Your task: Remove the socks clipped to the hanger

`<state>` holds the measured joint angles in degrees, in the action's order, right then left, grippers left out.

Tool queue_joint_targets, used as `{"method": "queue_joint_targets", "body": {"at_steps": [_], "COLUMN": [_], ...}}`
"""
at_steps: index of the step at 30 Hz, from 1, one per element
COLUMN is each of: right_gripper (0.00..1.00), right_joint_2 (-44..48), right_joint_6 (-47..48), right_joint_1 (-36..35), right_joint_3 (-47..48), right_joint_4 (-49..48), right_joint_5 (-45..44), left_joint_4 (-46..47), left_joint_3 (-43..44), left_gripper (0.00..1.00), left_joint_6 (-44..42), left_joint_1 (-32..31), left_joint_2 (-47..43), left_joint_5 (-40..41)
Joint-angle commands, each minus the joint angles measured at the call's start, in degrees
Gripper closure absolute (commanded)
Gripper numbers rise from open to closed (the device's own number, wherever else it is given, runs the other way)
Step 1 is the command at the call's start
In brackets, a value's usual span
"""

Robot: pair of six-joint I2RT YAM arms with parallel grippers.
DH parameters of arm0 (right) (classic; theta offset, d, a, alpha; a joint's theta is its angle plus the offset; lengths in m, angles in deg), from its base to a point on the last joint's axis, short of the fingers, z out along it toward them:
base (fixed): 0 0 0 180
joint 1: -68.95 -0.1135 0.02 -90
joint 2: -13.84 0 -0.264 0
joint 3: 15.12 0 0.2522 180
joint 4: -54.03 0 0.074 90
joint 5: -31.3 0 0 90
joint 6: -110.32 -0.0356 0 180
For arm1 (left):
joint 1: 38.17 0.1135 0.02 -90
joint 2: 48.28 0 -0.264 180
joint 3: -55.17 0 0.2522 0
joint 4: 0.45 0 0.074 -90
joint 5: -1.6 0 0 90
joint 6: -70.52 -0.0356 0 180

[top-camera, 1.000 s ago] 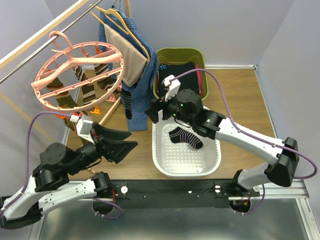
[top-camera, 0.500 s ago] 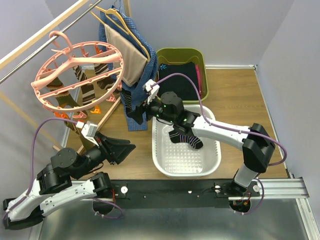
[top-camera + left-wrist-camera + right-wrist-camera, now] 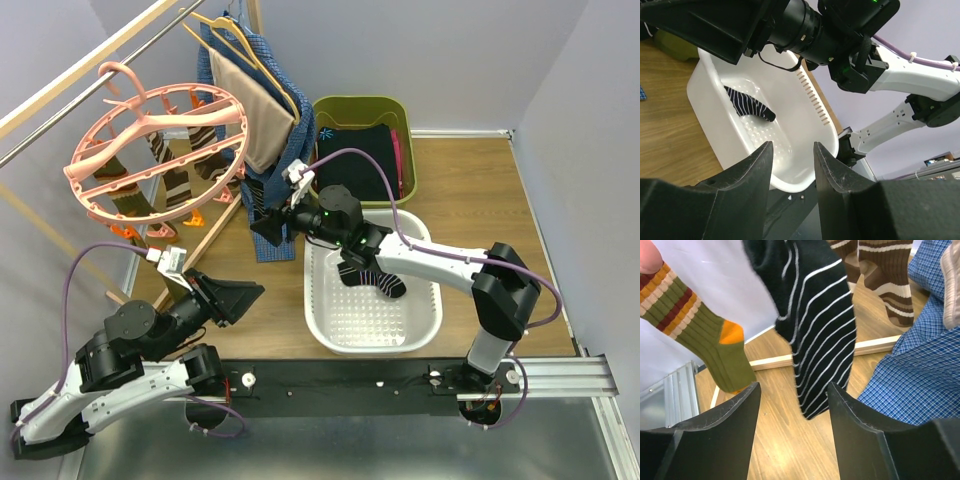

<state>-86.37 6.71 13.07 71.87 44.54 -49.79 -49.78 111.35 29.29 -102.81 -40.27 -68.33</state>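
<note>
Wood-grain bench [image 3: 480, 200] meets pale lilac walls [image 3: 420, 50]; a white basket [image 3: 372, 345] sits at its near edge. Left gripper [image 3: 792, 147] and right gripper [image 3: 794, 387] both gape, clamping nothing.

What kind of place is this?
Probably a mock laundry-drying corner in a lab: socks clipped to a pink ring hanger, a white basket, and a green bin of folded clothes.

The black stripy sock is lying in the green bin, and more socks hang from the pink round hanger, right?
Not quite. The black striped sock lies in the white basket, not the green bin; the top external view shows it. More socks do hang from the pink round hanger.
</note>
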Motion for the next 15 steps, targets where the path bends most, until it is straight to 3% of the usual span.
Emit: {"method": "queue_joint_targets", "body": {"at_steps": [1,9,15], "right_gripper": [0.36,0.38,0.46], "right_joint_2": [-0.7,-1.5,-2.5], "right_joint_6": [-0.9,-0.5,-1.3], "right_joint_1": [-0.3,-0.2,-0.2], "right_joint_3": [1.5,1.7,3.8], "right_joint_4": [0.1,-0.8,-0.2], "right_joint_5": [1.6,0.1,1.0], "left_joint_4": [-0.7,-1.4,-1.4], "left_joint_3": [-0.3,-0.8,-0.8], "left_gripper": [0.53,0.53,0.53], "left_joint_6": [2.1,3.1,3.3], "left_joint_1": [-0.3,-0.2,-0.2], "left_joint_2": [0.6,0.1,-0.3], "left_joint_5": [3.0,3.0,3.2]}}
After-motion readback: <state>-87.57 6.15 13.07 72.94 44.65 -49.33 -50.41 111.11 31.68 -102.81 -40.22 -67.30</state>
